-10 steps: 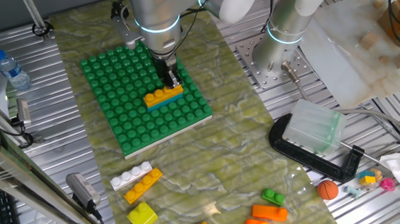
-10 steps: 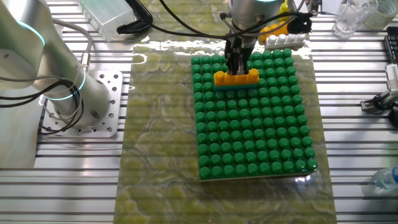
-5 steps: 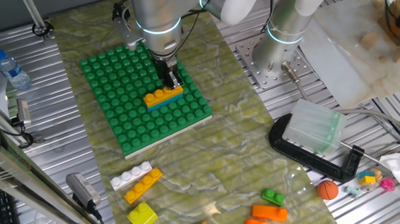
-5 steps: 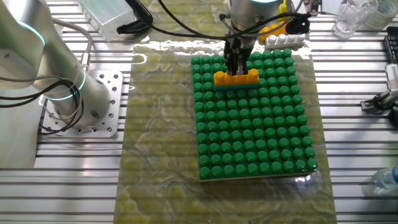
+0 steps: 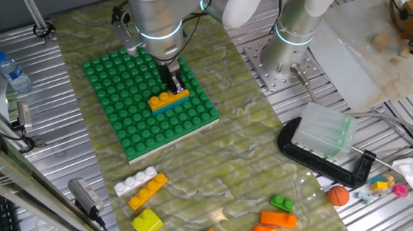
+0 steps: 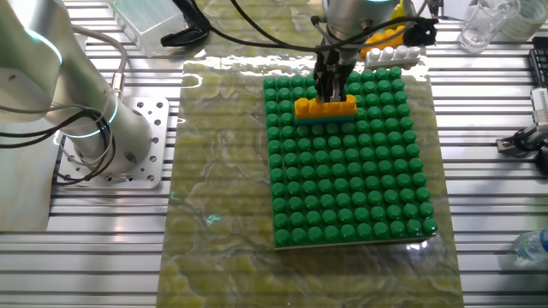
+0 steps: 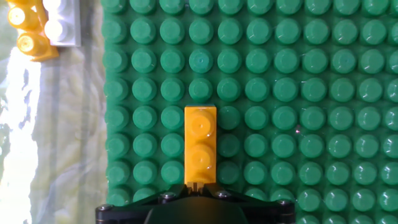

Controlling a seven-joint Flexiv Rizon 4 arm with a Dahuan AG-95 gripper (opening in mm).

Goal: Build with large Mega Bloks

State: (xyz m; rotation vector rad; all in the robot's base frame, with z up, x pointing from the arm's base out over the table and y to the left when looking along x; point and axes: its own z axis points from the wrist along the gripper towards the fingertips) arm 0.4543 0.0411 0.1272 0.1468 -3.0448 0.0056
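Claw [image 5: 174, 83] stands over the orange bar [image 5: 168, 97], which sits on a cyan bar [image 5: 171, 103] on the far part of the green plate [image 5: 119, 117]; its fingers are closed. Risk: if fingers remain pinched, lifting could pull the bar off its studs.

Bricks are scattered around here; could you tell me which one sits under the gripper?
The yellow-orange bar, stacked on a cyan brick on the green baseplate; the others lie loose off the plate.
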